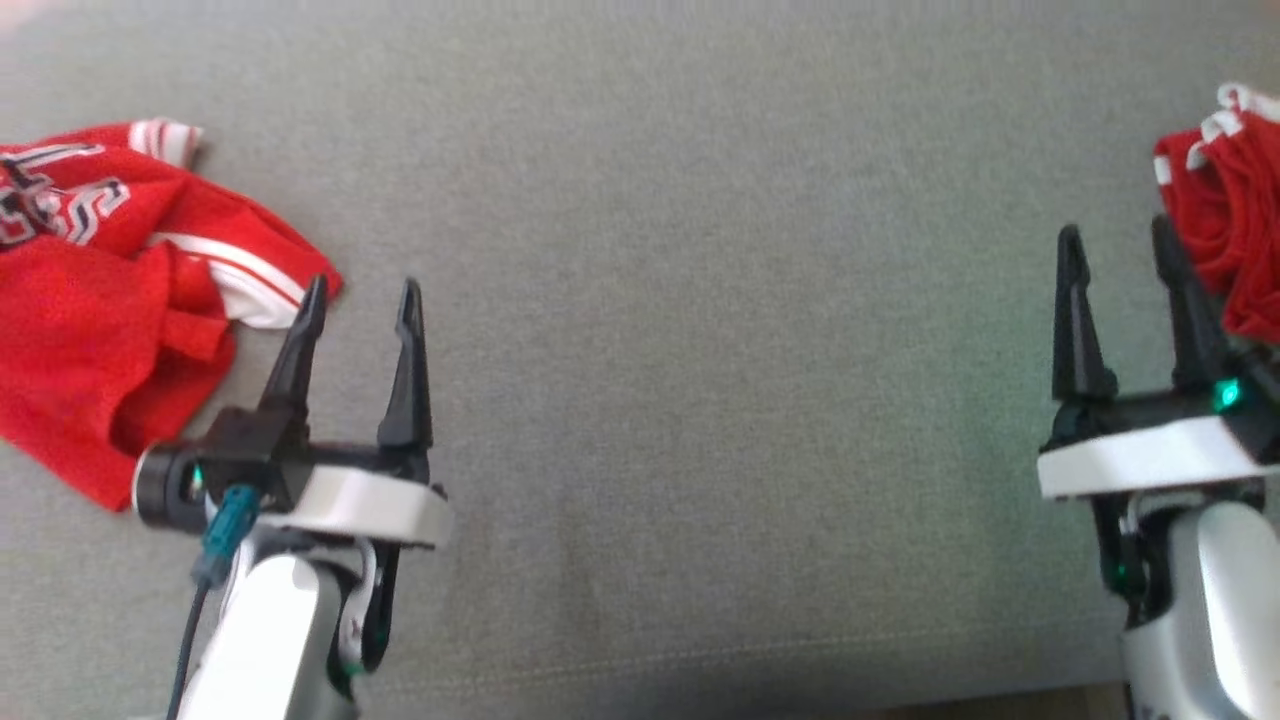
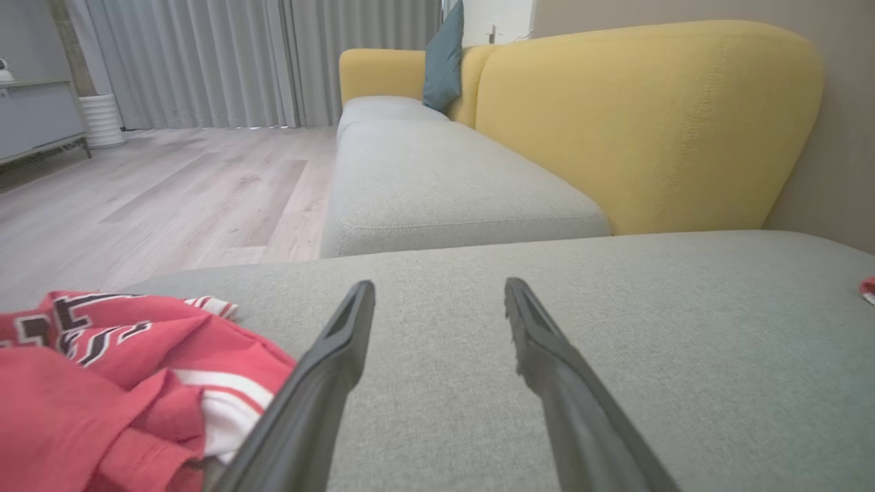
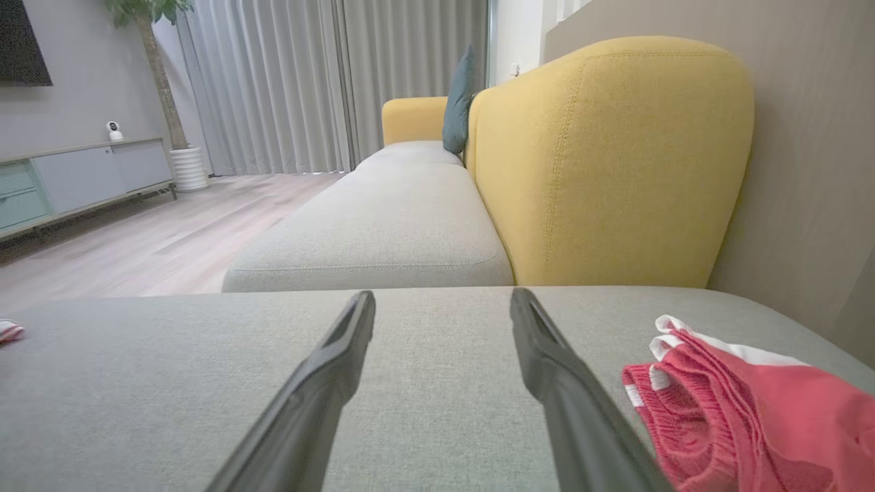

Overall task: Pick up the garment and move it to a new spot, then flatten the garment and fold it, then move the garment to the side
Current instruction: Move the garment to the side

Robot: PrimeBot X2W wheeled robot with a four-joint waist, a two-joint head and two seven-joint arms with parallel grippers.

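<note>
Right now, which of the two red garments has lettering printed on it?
The crumpled garment beside the left gripper; the bundle beside the right gripper shows plain red cloth with white trim.

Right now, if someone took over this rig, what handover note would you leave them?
Left gripper: open, empty, beside the crumpled red jersey with white stripes and lettering at the left of the grey fabric sofa seat.
Right gripper: open, empty, next to a bunched red garment with white trim at the seat's right edge.
Done: nothing visible on the crumpled jersey; it lies unflattened and unfolded.
Left: grasp it, probably carry it toward the middle of the seat, flatten, fold, set aside.
</note>
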